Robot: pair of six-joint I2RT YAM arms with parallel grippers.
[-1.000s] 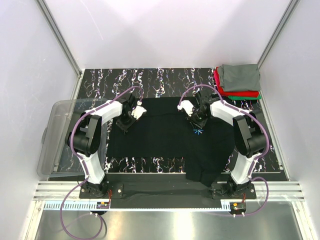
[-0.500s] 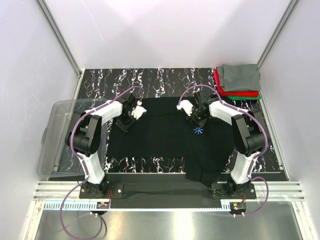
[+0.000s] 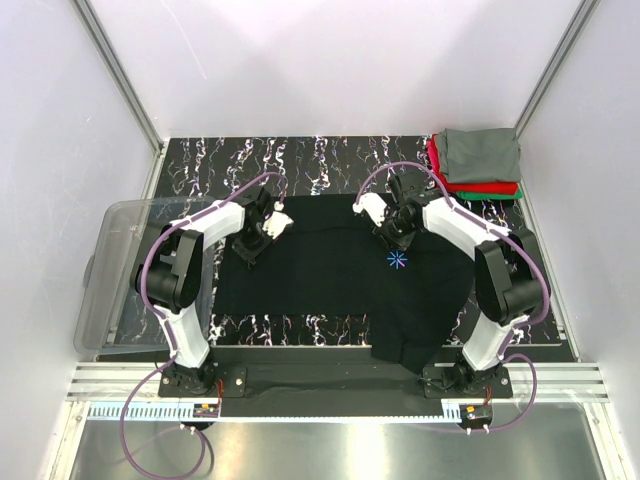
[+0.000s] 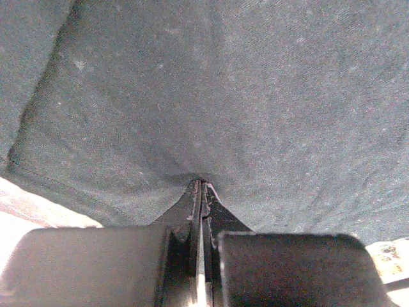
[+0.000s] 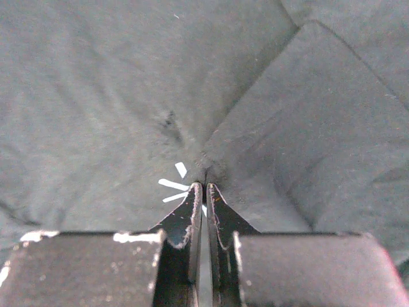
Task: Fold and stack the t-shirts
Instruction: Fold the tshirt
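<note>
The black t-shirt (image 3: 320, 262) lies spread on the marbled surface (image 3: 300, 160) between the arms, with its near right part bunched over the near edge beside the right arm's base. The left hand (image 4: 201, 185) is clenched on a small pucker of cloth close to a hemmed edge on the shirt's left side. The right hand (image 5: 200, 187) is closed on a thin pinch just beside the small logo (image 5: 174, 184). Both grips look shallow, so a quick lift could pull either pinch free. It could also raise only one layer and leave the fold lopsided. The bunched near part may drag or snag on the arm's base. The folded stack (image 3: 480, 160) sits at the far right, well apart.
</note>
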